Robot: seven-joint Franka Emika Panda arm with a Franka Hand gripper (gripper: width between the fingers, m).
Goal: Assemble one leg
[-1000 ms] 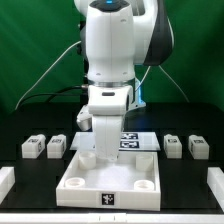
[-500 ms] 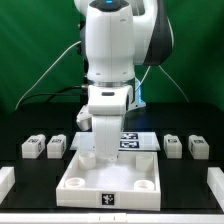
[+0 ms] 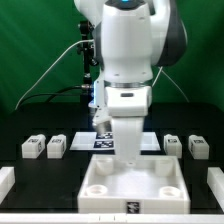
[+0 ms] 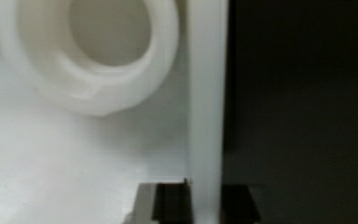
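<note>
The large white square panel (image 3: 135, 182) with a raised rim lies on the black table, with round sockets in its corners. My gripper (image 3: 128, 153) reaches down onto the panel's back rim and is shut on it. In the wrist view, the thin white rim (image 4: 206, 100) runs between my two dark fingers (image 4: 167, 204), and one round socket (image 4: 87, 50) lies beside it. Four small white legs with black-and-white markers stand in a row behind: two at the exterior view's left (image 3: 32, 148) (image 3: 57, 146) and two at its right (image 3: 172, 145) (image 3: 198, 148).
The marker board (image 3: 108, 141) lies on the table behind the panel, partly hidden by my arm. White fixture pieces sit at the table's front corners (image 3: 5, 181) (image 3: 216, 181). A green curtain hangs behind.
My arm and the panel have both shifted toward the exterior view's right, the panel moving with my gripper. The legs have not moved.
</note>
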